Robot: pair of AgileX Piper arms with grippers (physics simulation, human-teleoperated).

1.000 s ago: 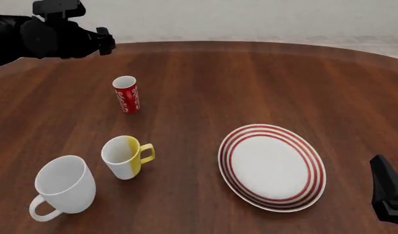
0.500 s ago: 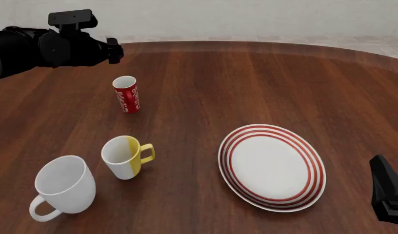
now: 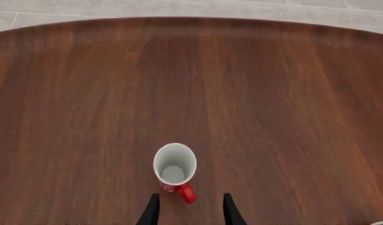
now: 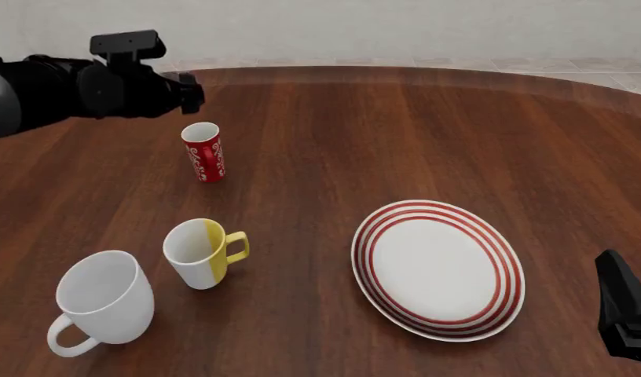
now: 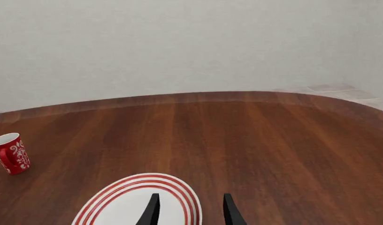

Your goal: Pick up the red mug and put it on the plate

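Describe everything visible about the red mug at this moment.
The red mug is a small, narrow, tall cup, glossy red outside with white script-like markings and a white inside; it looks ceramic. It stands upright and empty on the wooden table, far from the plate and beyond the yellow-and-white mug. The left wrist view shows a small red handle pointing toward the left gripper, whose fingers are apart and hover above without touching. Nothing else touches it.

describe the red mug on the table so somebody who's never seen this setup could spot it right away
On the round wooden table, look to the far left, well away from the red-ringed plate. The red mug stands upright there, beyond the yellow-and-white mug and the large white mug. It is the smallest and narrowest cup, red with white markings.
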